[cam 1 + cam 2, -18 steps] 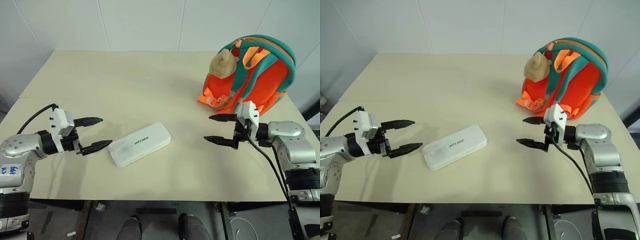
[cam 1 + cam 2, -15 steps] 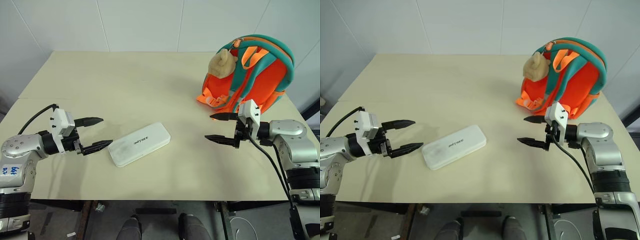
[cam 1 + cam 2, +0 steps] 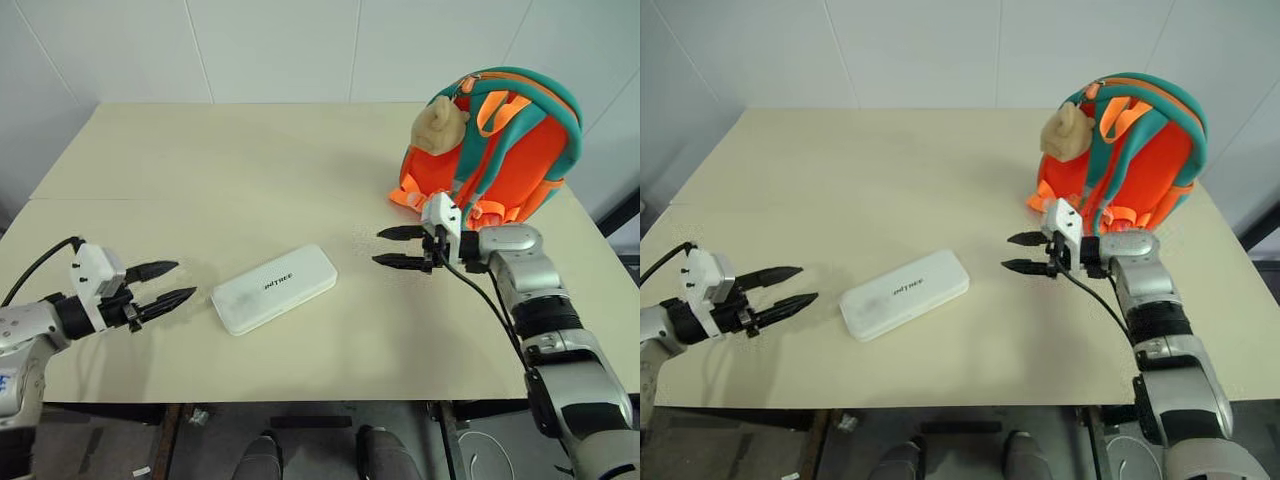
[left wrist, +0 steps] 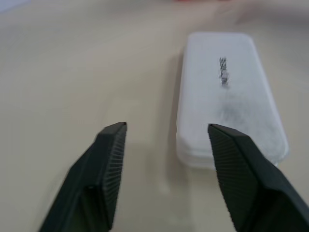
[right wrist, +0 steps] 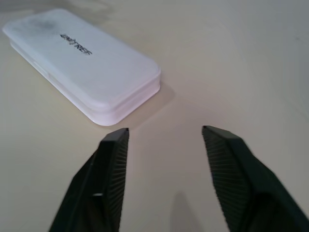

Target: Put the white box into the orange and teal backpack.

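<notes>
Overhead, the white box (image 3: 274, 289) lies flat on the table (image 3: 230, 170), the left gripper (image 3: 166, 283) and right gripper (image 3: 390, 247) gaping empty on either side of it, the orange and teal backpack (image 3: 493, 145) upright behind the right one. Each wrist view adds the box's dark lettering between spread fingers (image 4: 108, 159).

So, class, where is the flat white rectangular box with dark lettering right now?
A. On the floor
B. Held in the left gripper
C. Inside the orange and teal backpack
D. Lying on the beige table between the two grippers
D: the flat white rectangular box lies on the beige table, untouched, between the open left gripper and right gripper.
</notes>
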Motion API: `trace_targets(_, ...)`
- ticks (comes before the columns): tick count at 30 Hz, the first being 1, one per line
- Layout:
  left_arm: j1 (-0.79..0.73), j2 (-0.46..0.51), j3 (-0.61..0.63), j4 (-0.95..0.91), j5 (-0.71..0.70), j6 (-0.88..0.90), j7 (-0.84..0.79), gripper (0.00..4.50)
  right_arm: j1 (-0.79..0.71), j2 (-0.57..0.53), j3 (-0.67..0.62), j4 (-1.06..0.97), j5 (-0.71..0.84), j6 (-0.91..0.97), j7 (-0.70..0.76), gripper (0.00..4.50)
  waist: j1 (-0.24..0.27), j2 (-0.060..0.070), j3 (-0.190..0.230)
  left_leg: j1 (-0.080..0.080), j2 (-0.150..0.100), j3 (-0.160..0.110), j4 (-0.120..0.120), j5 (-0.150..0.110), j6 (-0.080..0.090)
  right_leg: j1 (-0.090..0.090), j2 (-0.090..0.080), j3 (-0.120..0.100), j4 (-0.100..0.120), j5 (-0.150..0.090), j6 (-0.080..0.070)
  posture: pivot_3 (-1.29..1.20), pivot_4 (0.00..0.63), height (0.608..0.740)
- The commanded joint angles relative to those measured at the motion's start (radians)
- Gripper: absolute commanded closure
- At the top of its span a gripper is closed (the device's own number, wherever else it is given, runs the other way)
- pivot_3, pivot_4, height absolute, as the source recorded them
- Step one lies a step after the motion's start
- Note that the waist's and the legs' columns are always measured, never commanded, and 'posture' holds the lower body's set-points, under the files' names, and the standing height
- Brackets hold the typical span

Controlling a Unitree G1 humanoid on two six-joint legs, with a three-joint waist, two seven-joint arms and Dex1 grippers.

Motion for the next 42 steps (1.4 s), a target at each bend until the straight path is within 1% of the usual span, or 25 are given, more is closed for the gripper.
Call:
trace_targets(1,0.065,-0.024,0.007,-0.091,0.010,0.004,0.033,3.04,-0.063,0.042,0.000,0.126,-0.034,-0.092,-0.017,3.35,-0.003,0.000,0.000,0.000,0.000,0.000,0.000,0.000,0.000,0.000,0.000,0.000,0.001,0.000,0.000,0.00,0.150,0.740)
trace_targets(2,0.081,-0.028,-0.015,-0.112,0.012,0.024,0.041,3.28,-0.079,0.056,0.001,0.168,-0.046,-0.109,-0.021,3.59,-0.003,0.000,0.000,0.000,0.000,0.000,0.000,0.000,0.000,0.000,0.000,0.000,0.001,0.000,0.000,0.00,0.150,0.740)
trace_targets(4,0.102,-0.029,-0.047,-0.142,0.008,0.057,0.047,3.89,-0.104,0.075,-0.001,0.231,-0.067,-0.137,-0.028,4.28,0.000,0.000,0.000,0.000,0.000,0.000,0.000,0.000,0.000,-0.001,0.000,0.000,0.003,0.000,0.000,0.00,0.150,0.740)
trace_targets(5,0.107,-0.032,-0.067,-0.158,-0.005,0.077,0.041,4.22,-0.113,0.085,0.002,0.257,-0.080,-0.141,-0.029,4.50,0.001,0.000,0.000,0.000,0.000,0.000,0.000,0.000,0.000,-0.001,0.000,0.000,0.003,0.000,-0.001,0.00,0.150,0.740)
trace_targets(7,0.107,-0.035,-0.121,-0.177,-0.011,0.113,0.036,4.22,-0.122,0.106,0.020,0.303,-0.116,-0.170,-0.036,4.50,0.001,0.000,0.000,0.000,0.000,0.000,0.001,0.000,0.000,-0.001,0.001,0.000,0.004,0.000,-0.001,0.00,0.150,0.740)
trace_targets(11,0.060,-0.064,-0.185,-0.164,0.008,0.117,0.060,4.22,-0.121,0.154,0.013,0.354,-0.142,-0.185,-0.062,4.50,-0.003,0.000,0.000,0.001,0.000,0.000,0.001,0.000,-0.001,-0.001,0.001,0.001,0.006,0.000,-0.001,0.00,0.150,0.740)
trace_targets(21,-0.005,-0.074,-0.226,-0.093,0.023,0.098,0.060,4.22,-0.080,0.209,0.000,0.305,-0.129,-0.183,0.019,4.50,-0.005,0.000,0.000,0.003,0.002,0.000,0.003,0.001,-0.002,-0.001,0.004,0.003,0.011,-0.001,-0.002,0.00,0.150,0.740)
trace_targets(25,-0.062,-0.075,-0.254,-0.038,0.047,0.067,0.049,4.22,0.002,0.180,0.017,0.125,-0.088,-0.091,0.155,4.50,-0.004,0.000,0.000,0.003,0.003,0.000,0.003,0.001,-0.002,-0.001,0.005,0.003,0.013,-0.001,-0.003,0.00,0.150,0.740)
trace_targets(29,-0.090,-0.077,-0.267,-0.010,0.057,0.047,0.041,4.22,0.078,0.127,0.031,-0.029,-0.082,-0.019,0.197,4.50,0.000,0.000,0.000,0.003,0.003,0.000,0.004,0.001,-0.002,-0.001,0.005,0.004,0.013,-0.001,-0.003,0.00,0.150,0.740)
trace_targets(33,-0.094,-0.076,-0.274,-0.003,0.061,0.040,0.034,4.22,0.069,0.081,0.017,-0.028,-0.097,-0.010,0.137,4.50,0.001,0.000,0.000,0.003,0.003,0.000,0.005,0.001,-0.002,-0.001,0.005,0.004,0.013,0.000,-0.003,0.00,0.150,0.740)
trace_targets(37,-0.085,-0.077,-0.266,-0.002,0.064,0.035,0.033,4.22,-0.038,0.049,0.013,0.118,-0.147,-0.066,0.032,4.50,-0.008,0.000,0.000,0.003,0.003,0.001,0.005,0.002,-0.003,-0.002,0.005,0.004,0.013,0.000,-0.004,0.00,0.150,0.740)
trace_targets(41,-0.080,-0.080,-0.260,-0.004,0.065,0.034,0.038,4.22,-0.160,0.074,0.010,0.298,-0.197,-0.113,-0.139,4.50,-0.008,0.000,0.000,0.004,0.004,0.001,0.005,0.002,-0.003,-0.003,0.005,0.004,0.013,0.000,-0.005,0.00,0.150,0.740)
trace_targets(42,-0.080,-0.080,-0.260,-0.004,0.065,0.034,0.038,4.22,-0.175,0.081,0.009,0.326,-0.202,-0.121,-0.162,4.50,-0.008,0.000,0.000,0.004,0.004,0.001,0.005,0.002,-0.003,-0.003,0.005,0.004,0.013,0.000,-0.005,0.00,0.150,0.740)
